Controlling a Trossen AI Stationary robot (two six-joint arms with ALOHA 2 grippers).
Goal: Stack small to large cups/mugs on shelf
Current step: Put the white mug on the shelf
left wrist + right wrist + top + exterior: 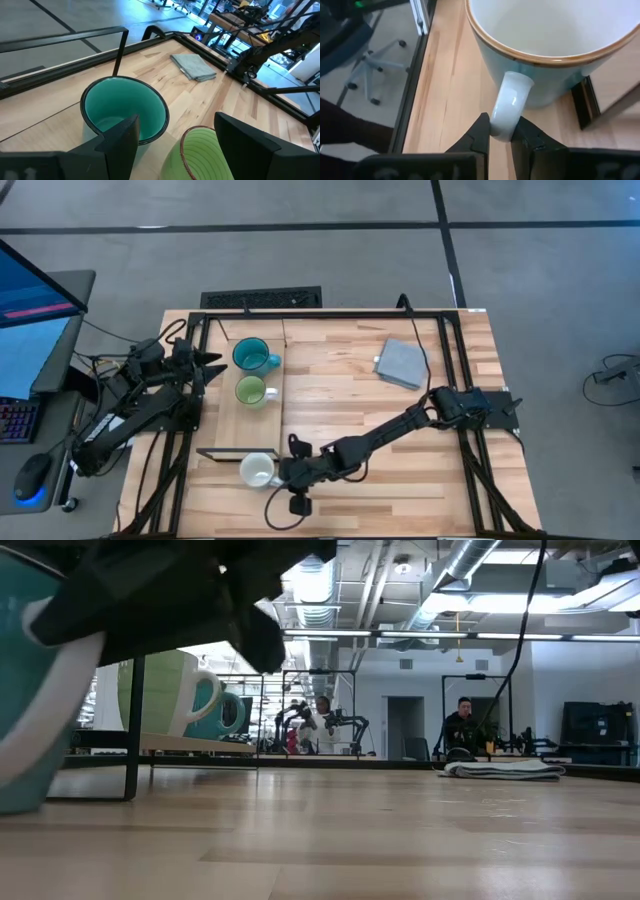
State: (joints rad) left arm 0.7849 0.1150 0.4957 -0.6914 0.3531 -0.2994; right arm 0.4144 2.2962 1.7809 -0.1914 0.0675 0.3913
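White mug (545, 45), one of three, is held at the shelf's (225, 420) near end just above the table (400, 480), its handle clamped by the right claw (501, 134). Teal mug (249, 356) and green mug (250, 391) stand on the shelf beside the left claw (172, 135), fingers apart. One grey cloth (401, 363) lies well apart.

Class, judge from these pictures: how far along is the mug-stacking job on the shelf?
Done: the teal mug and green mug stand side by side on the shelf, unstacked. In hand: the right hand grips the white mug by its handle at the shelf's end. Left: all stacking. The left hand hovers open beside the pair.
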